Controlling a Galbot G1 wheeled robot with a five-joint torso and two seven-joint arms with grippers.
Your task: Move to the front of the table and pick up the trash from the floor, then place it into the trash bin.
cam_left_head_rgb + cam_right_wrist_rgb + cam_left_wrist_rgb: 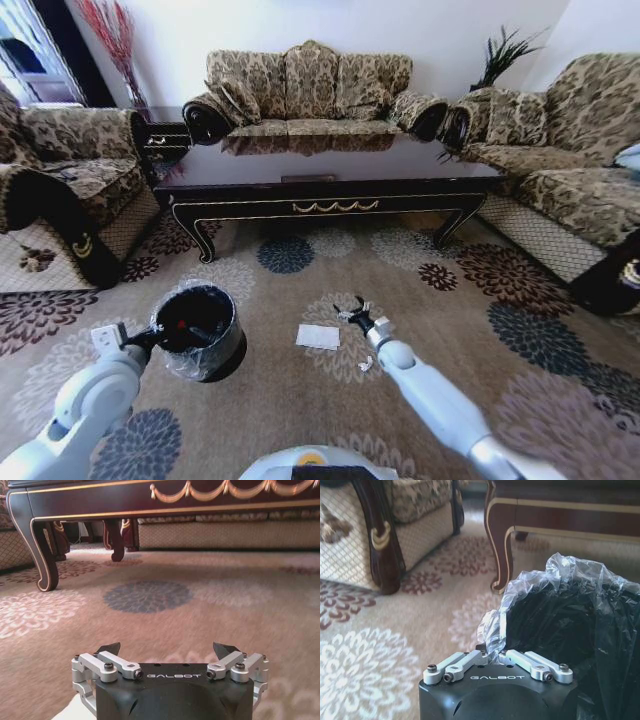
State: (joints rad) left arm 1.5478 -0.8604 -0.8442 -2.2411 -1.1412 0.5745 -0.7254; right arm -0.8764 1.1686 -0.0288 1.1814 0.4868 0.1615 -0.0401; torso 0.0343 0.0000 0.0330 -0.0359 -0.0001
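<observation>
The trash bin (205, 335), black with a clear liner, is held up off the flowered floor (300, 410) in front of the table (330, 170). Something red lies inside the bin. My left gripper (150, 340) is shut on the bin's rim and liner (492, 630). A flat white paper square (318, 336) lies on the carpet to the right of the bin. My right gripper (352, 308) hovers just right of the paper, low over the floor, open with nothing between its fingers (112, 648). A small pale scrap (366, 364) lies beside the right forearm.
The table's curved leg (500, 555) rises just beyond the bin, and its gold-trimmed front rail (150, 500) faces the right gripper. Patterned sofas stand at the left (60, 190), the back (310, 90) and the right (570, 160). Open carpet lies between me and the table.
</observation>
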